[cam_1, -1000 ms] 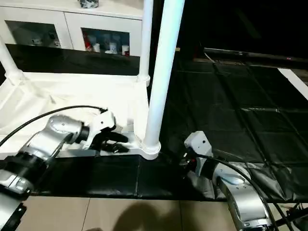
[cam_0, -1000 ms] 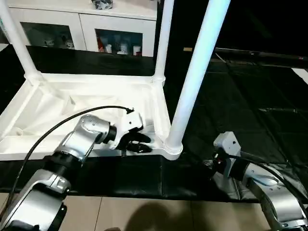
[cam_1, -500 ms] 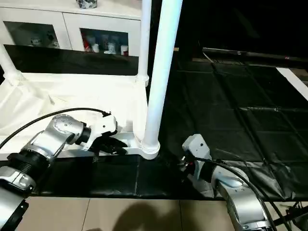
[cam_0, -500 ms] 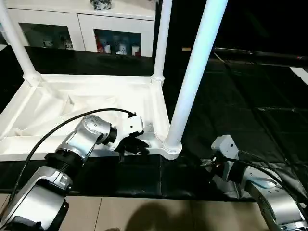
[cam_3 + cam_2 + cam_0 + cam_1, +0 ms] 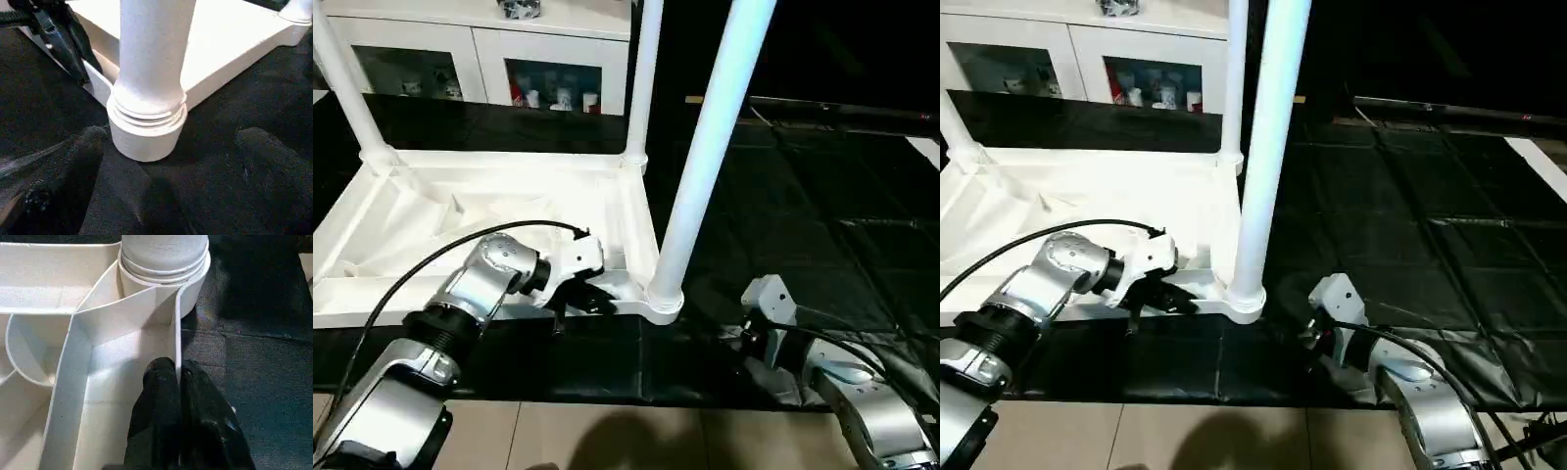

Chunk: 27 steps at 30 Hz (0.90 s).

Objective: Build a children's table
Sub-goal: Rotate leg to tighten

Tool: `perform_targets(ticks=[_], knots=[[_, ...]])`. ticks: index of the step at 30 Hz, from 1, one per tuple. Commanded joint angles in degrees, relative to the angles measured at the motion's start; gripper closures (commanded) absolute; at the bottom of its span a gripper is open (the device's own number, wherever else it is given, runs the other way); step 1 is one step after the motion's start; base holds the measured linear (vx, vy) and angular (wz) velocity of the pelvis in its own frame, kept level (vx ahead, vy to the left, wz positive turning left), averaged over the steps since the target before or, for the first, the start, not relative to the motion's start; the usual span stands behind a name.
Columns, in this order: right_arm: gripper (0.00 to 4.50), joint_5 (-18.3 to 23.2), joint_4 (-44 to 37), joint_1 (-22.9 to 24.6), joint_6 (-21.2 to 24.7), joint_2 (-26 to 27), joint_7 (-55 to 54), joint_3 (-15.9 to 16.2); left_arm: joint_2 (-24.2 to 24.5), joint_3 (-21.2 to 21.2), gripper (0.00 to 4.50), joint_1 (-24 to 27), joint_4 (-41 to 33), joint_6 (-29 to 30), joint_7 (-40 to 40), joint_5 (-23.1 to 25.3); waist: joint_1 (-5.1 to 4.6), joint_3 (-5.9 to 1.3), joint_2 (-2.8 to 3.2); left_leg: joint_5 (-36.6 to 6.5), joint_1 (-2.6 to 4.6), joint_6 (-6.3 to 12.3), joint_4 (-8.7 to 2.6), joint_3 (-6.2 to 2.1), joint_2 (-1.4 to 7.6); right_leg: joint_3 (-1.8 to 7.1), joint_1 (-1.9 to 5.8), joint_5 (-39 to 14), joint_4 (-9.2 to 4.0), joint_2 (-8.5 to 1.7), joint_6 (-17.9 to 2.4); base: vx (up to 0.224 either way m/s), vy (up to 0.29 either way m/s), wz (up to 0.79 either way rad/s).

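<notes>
Left gripper jaws clamped on table top rim, right gripper jaws apart.

My right claw sits spread on the black mat, its two fingers just short of the near leg, whose socket blocks any forward push. To its right I see the mat lying open. My left claw pinches the near rim of the upturned table top, just beside that socket. Ribs split the tray into pockets. Two far legs stand upright, with a cabinet behind.
</notes>
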Motion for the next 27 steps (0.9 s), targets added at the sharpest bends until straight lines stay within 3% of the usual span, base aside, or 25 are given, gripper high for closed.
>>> perform_targets(ticks=[1,4,8,12,16,24,27], knots=[[0.0,0.5,0.1,-0.9,0.1,-0.3,0.3,-0.4,-0.4,0.8,4.5,0.8,-1.1,-0.9,-1.9,-2.1,0.21,-3.26,0.37,-12.7,0.83,0.7,-4.47,-2.67,4.97,4.7,2.21,-18.1,-4.54,-7.65,-8.7,0.0,0.0,0.0],[0.0,0.5,0.4,-1.4,0.2,-0.4,0.7,-0.2,-0.3,0.5,4.5,1.2,-0.6,-3.0,0.1,-0.6,0.17,-3.3,0.29,-12.3,0.83,0.65,-4.51,-2.7,5.03,4.7,2.16,-18.1,-4.43,-7.61,-8.5,0.0,0.0,0.0],[0.0,-0.7,0.8,-1.6,-0.9,-0.4,-0.2,0.1,-1.1,1.4,4.5,1.2,-0.5,-1.1,0.3,-1.3,0.18,-3.23,0.24,-12.5,0.82,0.62,-4.48,-2.63,4.95,4.71,2.13,-18.7,-4.55,-7.68,-8.4,0.0,0.0,0.0],[0.0,-0.9,0.8,-1.4,-1.0,-0.4,-0.1,0.2,-1.4,1.9,3.88,1.2,-0.1,-1.2,1.0,-1.2,0.22,-3.28,0.37,-12.4,0.83,0.61,-4.43,-2.64,4.98,4.66,2.12,-18.9,-4.65,-7.73,-8.4,0.0,0.0,0.0],[0.0,-1.1,0.7,-1.2,-1.2,-0.5,-0.3,0.3,-1.1,2.0,3.71,1.4,0.0,-2.4,1.4,-0.8,0.12,-3.31,0.47,-12.9,0.84,0.47,-4.56,-2.69,5.05,4.71,2.09,-17.5,-4.47,-7.56,-8.6,0.0,0.0,0.0],[0.0,-1.5,0.8,-1.0,-1.6,-0.6,-0.4,0.5,-0.8,2.0,3.88,1.7,-0.3,-1.4,-0.1,-1.0,0.13,-3.24,0.46,-13.4,0.89,0.34,-4.56,-2.69,5.01,4.73,2.1,-18.8,-4.65,-7.66,-8.4,0.0,0.0,0.0],[0.0,-1.6,0.8,-1.0,-1.7,-0.5,-0.5,0.5,-0.8,2.1,4.26,1.8,-0.3,-1.4,-0.3,-1.3,0.15,-3.23,0.47,-13.3,0.86,0.39,-4.55,-2.7,5.0,4.71,2.11,-19.0,-4.68,-7.67,-8.3,0.0,0.0,0.0]])
